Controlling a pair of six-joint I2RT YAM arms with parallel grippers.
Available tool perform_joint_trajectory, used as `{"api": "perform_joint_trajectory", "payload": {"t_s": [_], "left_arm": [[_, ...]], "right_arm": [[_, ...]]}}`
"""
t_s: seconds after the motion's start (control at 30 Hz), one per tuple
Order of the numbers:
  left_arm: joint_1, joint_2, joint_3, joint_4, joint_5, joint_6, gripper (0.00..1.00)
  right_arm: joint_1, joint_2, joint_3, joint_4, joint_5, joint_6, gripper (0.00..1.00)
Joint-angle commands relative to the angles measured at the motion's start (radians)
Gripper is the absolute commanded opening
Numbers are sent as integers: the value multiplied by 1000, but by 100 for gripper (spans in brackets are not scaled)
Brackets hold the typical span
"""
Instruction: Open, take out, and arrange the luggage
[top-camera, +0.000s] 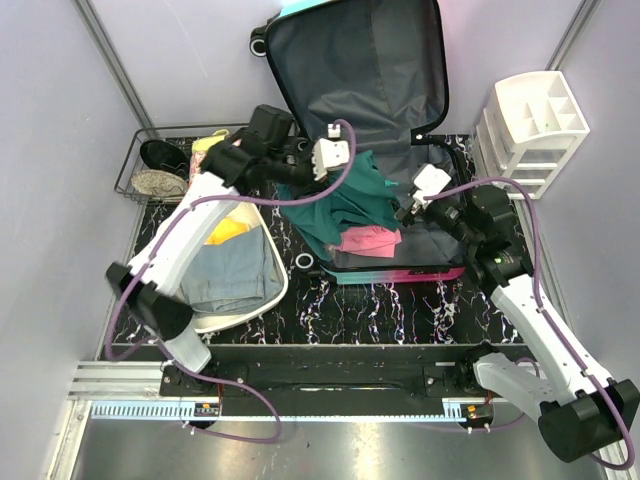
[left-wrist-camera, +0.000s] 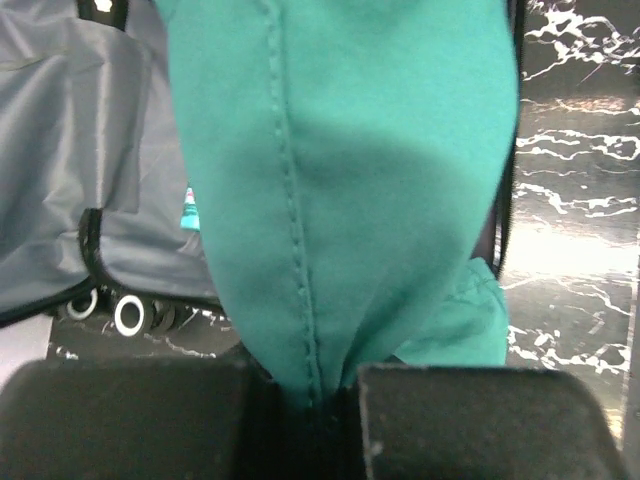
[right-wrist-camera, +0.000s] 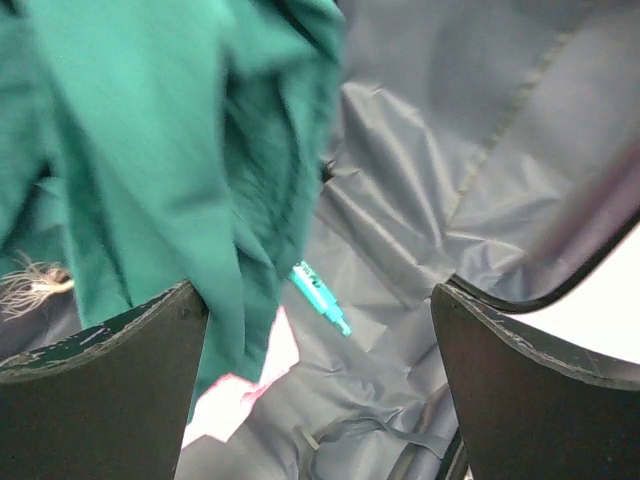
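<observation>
Luggage (top-camera: 360, 60) sat open at the back middle of the table (top-camera: 380, 310): lid propped up toward the rear wall, base flat, lining exposed. My read: the lid was up so both arms could reach in from the near side

Left gripper (left-wrist-camera: 310, 400) was clamped on the teal garment (left-wrist-camera: 340, 180), fingers pinched on a fold right at the stitched seam. Cloth hung from that one point, bunched and narrow. Probably a seam grab because it's thicker and less likely to slip. In the top view the left gripper (top-camera: 330, 160) was over the base, with most of the teal garment (top-camera: 335, 210) draped down onto the contents, so not yet clear of the case

Right gripper (right-wrist-camera: 320, 350) had its jaws wide apart with nothing between them. Teal cloth brushed past its left finger but wasn't pinched. It sat over the right side of the base (top-camera: 412, 205). I judge it was open so only the left arm carried the load

Pink garment (top-camera: 365, 240) lay at the near edge of the base under the teal one. A small teal pen (right-wrist-camera: 320, 295) lay on the lining

Tub (top-camera: 280, 285) was just left of the luggage, on the left arm's side, already holding folded clothes, so it's the likely drop spot. Organizer (top-camera: 530, 130) stood to the right, basket (top-camera: 125, 170) with shoes at far left

Risk: trailing cloth could drag the pink garment out with it
</observation>
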Motion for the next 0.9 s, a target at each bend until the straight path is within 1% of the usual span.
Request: {"api": "perform_joint_trajectory", "payload": {"t_s": [0.0, 0.03, 0.07, 0.1, 0.17, 0.2, 0.27, 0.3, 0.37, 0.4, 0.47, 0.5, 0.53, 0.6, 0.63, 0.7, 0.73, 0.77, 0.8, 0.83, 0.87], "left_arm": [[5, -198, 45, -133, -61, -63, 0], [3, -258, 34, -149, -77, -63, 0], [5, -286, 28, -167, -84, -66, 0], [5, -310, 26, -223, -88, -66, 0], [5, -393, 4, -274, -110, -78, 0], [3, -422, -25, -338, -111, -68, 0], [3, -514, -59, -400, -122, -48, 0], [6, -542, -97, -454, -133, -31, 0], [5, -628, -145, -497, -176, -34, 0], [6, -655, -209, -521, -193, -54, 0], [6, -738, -283, -528, -239, -77, 0], [9, -766, -367, -511, -255, -97, 0], [14, -812, -407, -499, -298, -101, 0], [29, -843, -520, -457, -337, -85, 0], [61, -861, -552, -439, -363, -72, 0], [123, -857, -602, -388, -345, -8, 0], [203, -829, -613, -373, -323, 10, 0], [253, -803, -621, -359, -314, 33, 0], [311, -741, -621, -353, -285, 106, 0], [445, -707, -616, -344, -207, 144, 0], [507, -670, -604, -333, -166, 173, 0]], "right_arm": [[-7, -37, 67, 50, 141, 111, 100], [-7, -42, 70, 49, 147, 104, 100], [-7, -45, 69, 43, 153, 101, 100], [-5, -45, 69, 38, 162, 98, 100], [-5, -48, 69, 27, 164, 92, 100], [-7, -49, 69, 21, 156, 92, 100], [-7, -54, 69, 6, 142, 98, 100], [-7, -53, 69, 0, 124, 100, 100], [-7, -53, 72, -22, 110, 107, 100], [-7, -50, 75, -25, 92, 107, 100], [-5, -43, 72, -23, 81, 115, 100], [-7, -42, 70, -25, 66, 117, 100], [-7, -36, 70, -52, 56, 120, 100], [-5, -28, 76, -57, 41, 133, 100], [-7, -19, 79, -62, 35, 141, 100], [-7, -8, 91, -83, 21, 147, 100], [-7, 0, 98, -88, 21, 150, 99], [-7, 1, 101, -92, 20, 150, 100], [-7, 6, 108, -100, 20, 152, 100], [-5, 10, 113, -105, 20, 153, 100], [-7, 12, 118, -111, 21, 153, 100]]}}
